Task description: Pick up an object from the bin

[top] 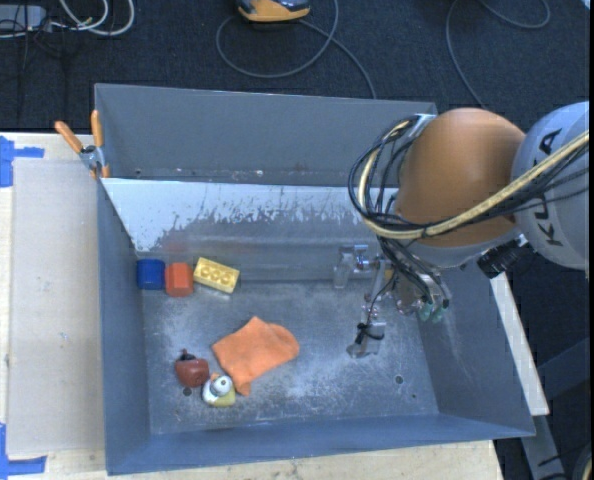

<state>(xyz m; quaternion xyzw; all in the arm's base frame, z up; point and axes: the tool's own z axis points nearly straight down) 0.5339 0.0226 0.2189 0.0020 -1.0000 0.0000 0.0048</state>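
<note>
the gripper (366, 336) hung low over bare floor at 3 o'clock in the bin (277, 158), likely not yet lined up on anything. its orange wrist cover (457, 173) crowded it; open or closed could not be told. the nearest thing, an orange cloth (255, 349), lay apart at its 9 o'clock.

Only the brand lettering KUKA is partly read, on the grey arm casing (565, 203), above and right of the gripper (365, 340).
</note>
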